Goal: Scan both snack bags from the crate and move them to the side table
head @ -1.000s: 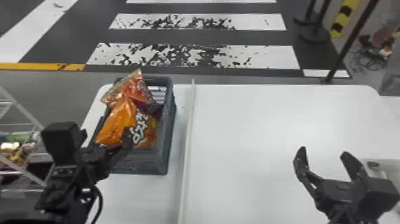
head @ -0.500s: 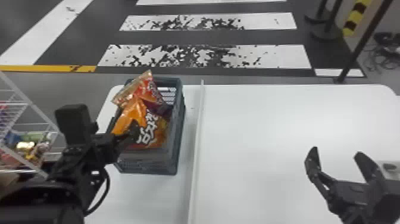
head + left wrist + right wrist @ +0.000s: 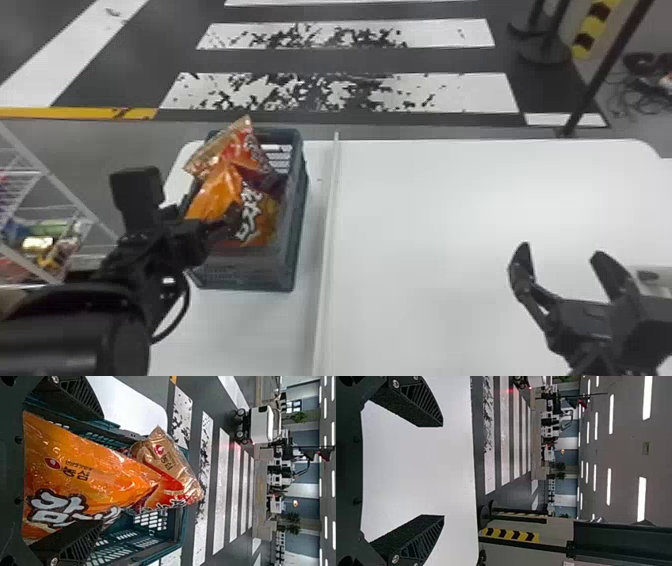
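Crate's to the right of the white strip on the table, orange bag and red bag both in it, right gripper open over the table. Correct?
Not quite: the head view shows the crate to the left of the white strip. The orange bag and red bag are both in it, and the right gripper is open over the table.

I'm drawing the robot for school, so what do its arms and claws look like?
The left arm is black, with a thick rounded part, a boxy black block and a looping black cable. The right arm is black too. The left claw and right claw each have two ridged, wedge-shaped black fingers and silver screws.
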Controlling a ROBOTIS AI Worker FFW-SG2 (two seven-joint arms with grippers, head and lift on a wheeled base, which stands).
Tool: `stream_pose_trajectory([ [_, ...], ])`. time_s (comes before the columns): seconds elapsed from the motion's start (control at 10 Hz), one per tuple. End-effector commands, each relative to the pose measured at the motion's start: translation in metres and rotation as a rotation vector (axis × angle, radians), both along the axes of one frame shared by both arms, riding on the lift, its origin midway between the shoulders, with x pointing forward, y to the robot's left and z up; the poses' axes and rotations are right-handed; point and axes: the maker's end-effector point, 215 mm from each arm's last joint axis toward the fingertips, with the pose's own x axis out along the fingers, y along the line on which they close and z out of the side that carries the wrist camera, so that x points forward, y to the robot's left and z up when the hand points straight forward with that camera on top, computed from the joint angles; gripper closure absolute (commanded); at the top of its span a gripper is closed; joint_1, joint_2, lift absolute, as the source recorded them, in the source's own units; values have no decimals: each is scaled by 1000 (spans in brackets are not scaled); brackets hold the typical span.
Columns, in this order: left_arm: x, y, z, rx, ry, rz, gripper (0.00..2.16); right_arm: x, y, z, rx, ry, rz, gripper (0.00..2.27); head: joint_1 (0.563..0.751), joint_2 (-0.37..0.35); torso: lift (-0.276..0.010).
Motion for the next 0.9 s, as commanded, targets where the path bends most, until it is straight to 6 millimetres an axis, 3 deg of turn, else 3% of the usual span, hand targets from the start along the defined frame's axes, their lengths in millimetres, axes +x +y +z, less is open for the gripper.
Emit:
stream_pose_trajectory([
  [0.0, -3, -3, -8, -5, 27, -15, 137, 1, 0, -1, 0, 3, 0, 107, 695, 85, -75],
  [0.1, -2, -8, -8, -15, 27, -35, 248, 2, 0, -2, -1, 8, 0, 107, 695, 79, -75],
  [0.2, -4, -10, -11, -17, 38, -48, 518, 1, 0, -2, 1, 8, -1, 107, 695, 76, -75],
  [0.5, -13, -1, -19, 5, 81, -48, 2142, 2, 0, -2, -1, 8, 0, 107, 695, 70, -75],
  [0.8, -11, 9, 2, 30, 50, -43, 2142, 2, 0, -2, -1, 8, 0, 107, 695, 87, -75],
])
